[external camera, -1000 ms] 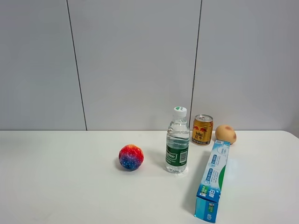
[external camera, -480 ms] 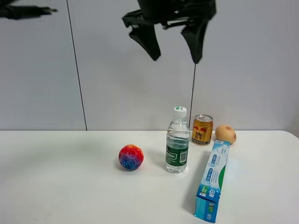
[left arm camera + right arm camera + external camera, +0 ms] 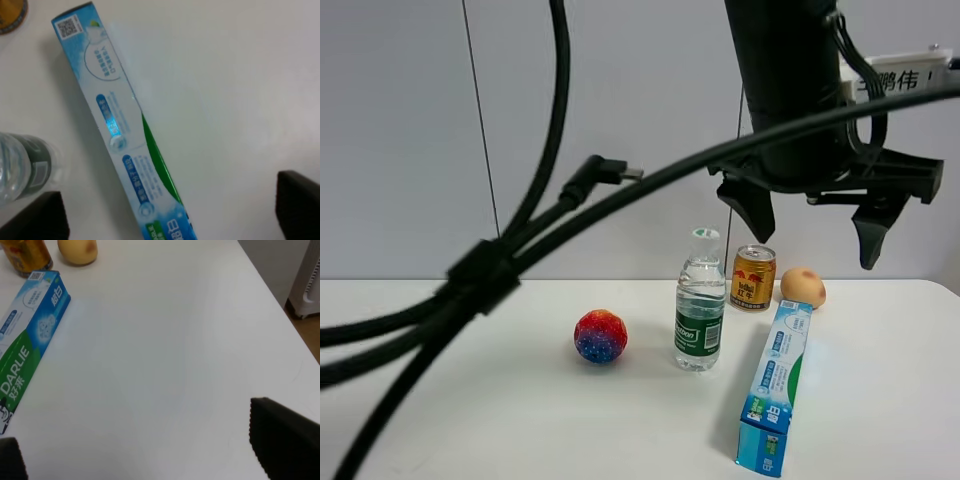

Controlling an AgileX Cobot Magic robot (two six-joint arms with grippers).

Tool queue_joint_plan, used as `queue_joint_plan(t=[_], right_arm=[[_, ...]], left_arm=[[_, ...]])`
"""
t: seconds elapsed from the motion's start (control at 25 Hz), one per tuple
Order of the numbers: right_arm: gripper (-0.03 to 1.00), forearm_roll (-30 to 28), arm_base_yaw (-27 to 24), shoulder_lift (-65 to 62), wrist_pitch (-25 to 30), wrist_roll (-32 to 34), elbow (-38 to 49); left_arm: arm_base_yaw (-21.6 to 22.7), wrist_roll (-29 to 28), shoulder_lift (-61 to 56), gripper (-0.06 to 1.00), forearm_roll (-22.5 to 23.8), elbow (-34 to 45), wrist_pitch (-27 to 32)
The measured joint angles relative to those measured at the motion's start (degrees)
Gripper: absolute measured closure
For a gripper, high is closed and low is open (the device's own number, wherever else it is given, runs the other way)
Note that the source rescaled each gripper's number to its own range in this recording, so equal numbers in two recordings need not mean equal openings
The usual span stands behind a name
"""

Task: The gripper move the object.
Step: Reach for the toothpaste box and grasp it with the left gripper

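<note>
White worktop [image 3: 520,420] against a grey panelled wall [image 3: 650,80]. Carton [image 3: 775,385] lies flat at lower right of the high view, long axis running away from the camera. Its far end is near the peach [image 3: 803,288] and can [image 3: 753,278]; bottle [image 3: 700,315] just to its left, ball [image 3: 600,337] further left. Thick black cables [image 3: 480,275] cross the foreground.

Dark arm [image 3: 785,90] hangs at upper right, fingers [image 3: 868,235] spread wide above can and peach, touching nothing. Which arm, cannot tell.

Left hand [image 3: 167,212]: wide, empty, carton lying below between its tips. Right hand [image 3: 147,447]: wide, empty, carton off to one side.
</note>
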Motion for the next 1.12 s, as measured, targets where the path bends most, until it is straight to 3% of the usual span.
queue_joint_plan(t=[0.24,0.52,0.68,1.0,1.12], right_arm=[[-0.03,0.0,0.0,0.0,0.0,0.0,0.0],[-0.03,0.0,0.0,0.0,0.0,0.0,0.0],[-0.03,0.0,0.0,0.0,0.0,0.0,0.0],[-0.03,0.0,0.0,0.0,0.0,0.0,0.0],[-0.03,0.0,0.0,0.0,0.0,0.0,0.0]], left_arm=[[0.1,-6.9,4.6,0.10,0.8,-0.1,-2.8],[0.1,-7.3,8.8,0.10,2.1,-0.1,-9.5],[0.4,-7.3,10.1,0.11,5.4,-0.1,-13.9],[2.4,-5.6,13.0,0.10,5.8,-0.1,-17.0],[3.3,-4.7,13.8,-0.02,4.9,-0.1,-17.4]])
